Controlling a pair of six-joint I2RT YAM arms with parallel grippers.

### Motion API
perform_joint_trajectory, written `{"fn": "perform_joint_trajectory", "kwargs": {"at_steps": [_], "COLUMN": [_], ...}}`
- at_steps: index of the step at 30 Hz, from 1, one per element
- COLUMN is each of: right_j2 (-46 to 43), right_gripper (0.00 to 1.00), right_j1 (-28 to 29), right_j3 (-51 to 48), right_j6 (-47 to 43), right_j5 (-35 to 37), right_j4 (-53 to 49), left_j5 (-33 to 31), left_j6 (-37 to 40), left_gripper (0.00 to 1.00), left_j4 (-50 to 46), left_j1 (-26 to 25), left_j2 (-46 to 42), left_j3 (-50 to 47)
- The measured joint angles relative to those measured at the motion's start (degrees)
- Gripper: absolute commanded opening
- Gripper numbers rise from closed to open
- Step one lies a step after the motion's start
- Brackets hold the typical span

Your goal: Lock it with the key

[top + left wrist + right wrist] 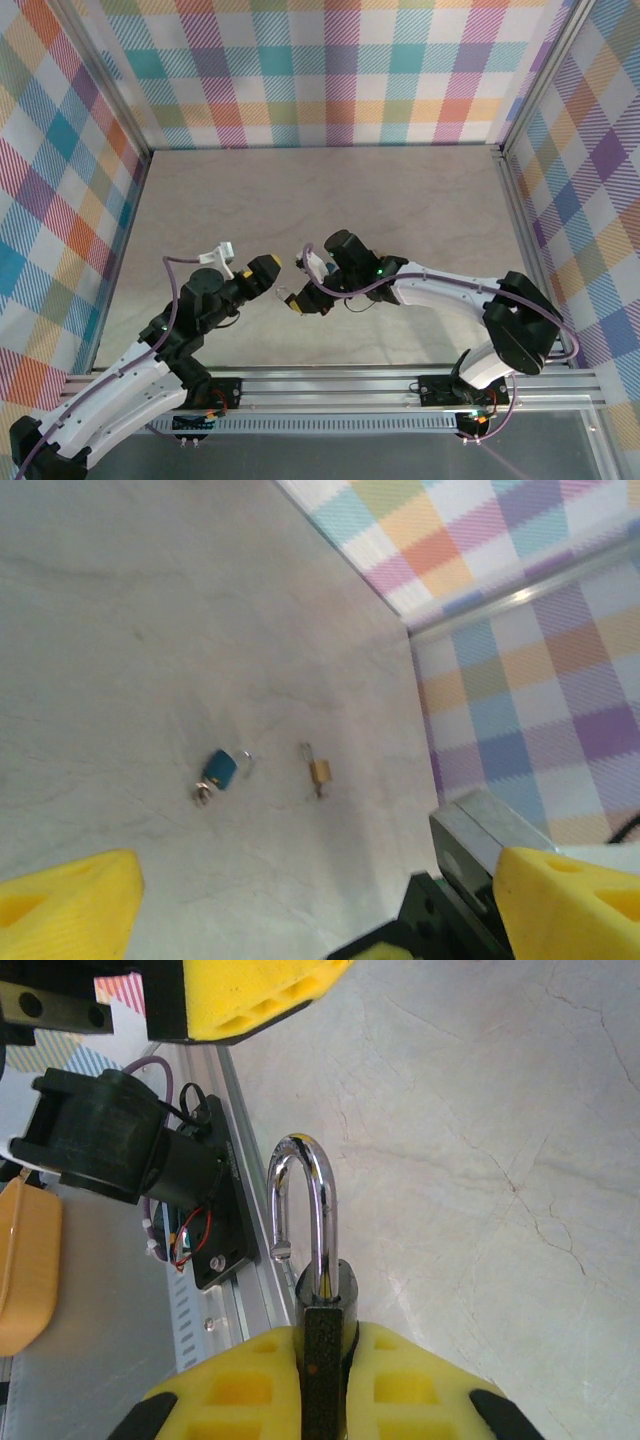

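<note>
Top external, table (330,200): we saw wide bare room beyond the grippers, which hung near the front rail (330,380).
Left gripper (265,272): fingers spread wide and holding nothing, which we judged left it free for a pickup.
Right gripper (322,1380): clamped on the padlock's body, presenting it.
Padlock (325,1285): held above the table, shackle open.
Small blue padlock: lay on the table near a small brass lock (319,771), not touching.
</note>
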Motion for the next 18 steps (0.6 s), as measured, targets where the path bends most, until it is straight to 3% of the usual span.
{"fn": "perform_joint_trajectory", "kwargs": {"at_steps": [8,18], "right_j2": [-3.21,-6.32], "right_gripper": [0.00,0.00], "right_j1": [-0.04,-0.04], "right_j3": [-1.25,-4.52], "right_j6": [-3.15,-5.62], "right_j5": [-1.33,-4.98], "right_j4": [-0.79,-1.31], "left_j5": [15.96,38.84], "left_j6": [3.85,10.32], "left_gripper": [0.95,0.95], "left_j4": [-8.94,-14.53], "left_j1": [3.89,16.09], "left_j2": [7.28,13.90], "left_j3": [5.27,12.07]}}
